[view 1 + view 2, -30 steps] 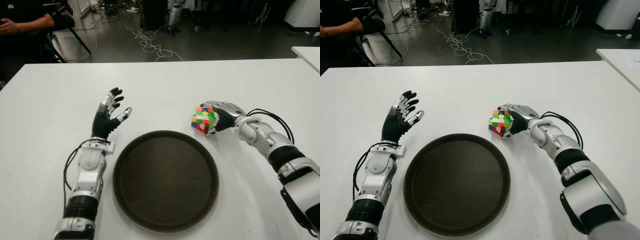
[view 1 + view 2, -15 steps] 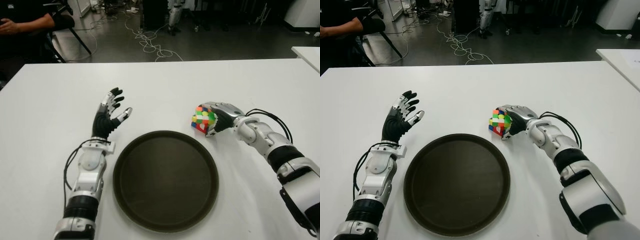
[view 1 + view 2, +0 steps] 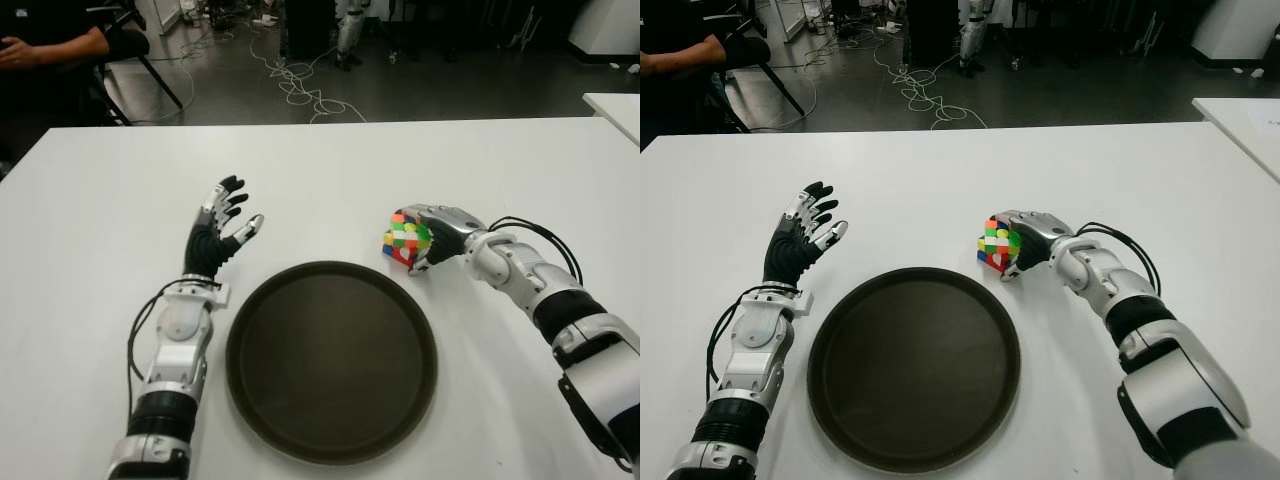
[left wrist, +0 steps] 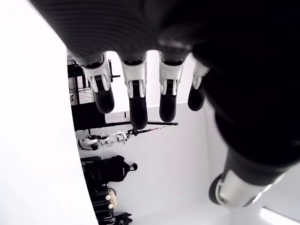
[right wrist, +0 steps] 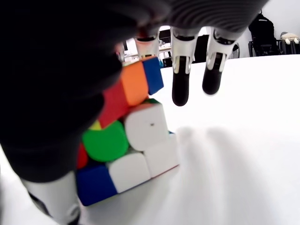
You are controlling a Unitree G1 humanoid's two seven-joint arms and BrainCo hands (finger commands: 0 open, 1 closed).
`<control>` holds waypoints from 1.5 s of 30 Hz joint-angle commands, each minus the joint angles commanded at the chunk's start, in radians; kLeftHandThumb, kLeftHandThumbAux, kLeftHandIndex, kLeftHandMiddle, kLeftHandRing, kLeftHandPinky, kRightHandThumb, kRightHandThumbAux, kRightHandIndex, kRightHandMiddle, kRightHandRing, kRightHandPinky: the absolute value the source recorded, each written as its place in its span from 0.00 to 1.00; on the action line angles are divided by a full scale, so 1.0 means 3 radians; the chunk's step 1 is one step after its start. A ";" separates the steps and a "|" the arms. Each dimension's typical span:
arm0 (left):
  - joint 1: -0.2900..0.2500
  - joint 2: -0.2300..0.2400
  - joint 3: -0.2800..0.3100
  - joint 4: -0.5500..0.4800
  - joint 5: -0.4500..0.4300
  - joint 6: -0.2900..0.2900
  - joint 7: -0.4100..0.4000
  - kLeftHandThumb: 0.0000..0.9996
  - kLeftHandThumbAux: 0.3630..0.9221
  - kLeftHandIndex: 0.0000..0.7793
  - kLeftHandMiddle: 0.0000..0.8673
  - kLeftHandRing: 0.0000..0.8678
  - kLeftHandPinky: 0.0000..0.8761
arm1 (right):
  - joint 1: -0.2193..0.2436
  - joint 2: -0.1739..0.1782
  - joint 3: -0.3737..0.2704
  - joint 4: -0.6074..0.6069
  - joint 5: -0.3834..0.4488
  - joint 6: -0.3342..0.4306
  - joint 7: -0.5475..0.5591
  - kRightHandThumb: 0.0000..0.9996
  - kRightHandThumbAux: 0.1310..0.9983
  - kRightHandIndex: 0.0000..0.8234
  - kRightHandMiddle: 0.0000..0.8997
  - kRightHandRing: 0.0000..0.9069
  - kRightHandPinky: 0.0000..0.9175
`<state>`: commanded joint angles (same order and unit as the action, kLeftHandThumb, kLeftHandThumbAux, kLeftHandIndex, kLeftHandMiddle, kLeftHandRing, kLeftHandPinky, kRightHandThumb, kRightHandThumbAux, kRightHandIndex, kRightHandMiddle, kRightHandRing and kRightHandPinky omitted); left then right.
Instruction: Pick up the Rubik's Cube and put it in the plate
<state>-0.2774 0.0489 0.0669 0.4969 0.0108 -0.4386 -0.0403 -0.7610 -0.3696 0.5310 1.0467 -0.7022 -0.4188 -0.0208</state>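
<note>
The Rubik's Cube [image 3: 402, 240] sits tilted on the white table [image 3: 330, 180], just beyond the right rim of the round dark plate [image 3: 330, 360]. My right hand [image 3: 430, 235] wraps it from the right. The fingers [image 5: 180, 79] arch over its top, and the thumb is on its near side, so the cube [image 5: 124, 140] presses against the palm. My left hand [image 3: 222, 225] shows to the left of the plate, raised, with its fingers [image 4: 136, 101] spread and holding nothing. Nothing lies in the plate.
A seated person [image 3: 50, 40] and a chair are beyond the table's far left corner. Cables [image 3: 300, 85] trail on the dark floor behind. A second white table [image 3: 615, 105] shows at the right edge.
My right hand has closed a little tighter around the cube, which stays in nearly the same spot. The left hand has not moved.
</note>
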 joint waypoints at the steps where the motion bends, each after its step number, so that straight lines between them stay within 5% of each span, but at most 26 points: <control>1: -0.0005 -0.0001 -0.0001 0.0007 0.0001 -0.0003 0.0002 0.05 0.66 0.11 0.19 0.16 0.13 | -0.0002 0.0001 0.0003 0.0005 0.0000 -0.0009 -0.0005 0.00 0.75 0.14 0.19 0.23 0.26; 35: -0.0022 0.0017 -0.0019 0.0032 0.0004 -0.0029 -0.0025 0.05 0.65 0.11 0.18 0.16 0.13 | -0.0046 0.0006 0.0115 0.0063 -0.0038 -0.0116 -0.0084 0.00 0.75 0.11 0.17 0.22 0.27; 45: -0.0040 0.0047 -0.0047 0.0144 0.0107 -0.0241 0.0016 0.04 0.57 0.12 0.20 0.18 0.14 | -0.0044 -0.0002 0.0121 0.0028 -0.0047 -0.0092 -0.0067 0.00 0.76 0.13 0.18 0.23 0.29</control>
<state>-0.2893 0.0630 0.0529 0.5402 0.0428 -0.5108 -0.0355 -0.7740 -0.3702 0.5673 1.0552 -0.7163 -0.4463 -0.0411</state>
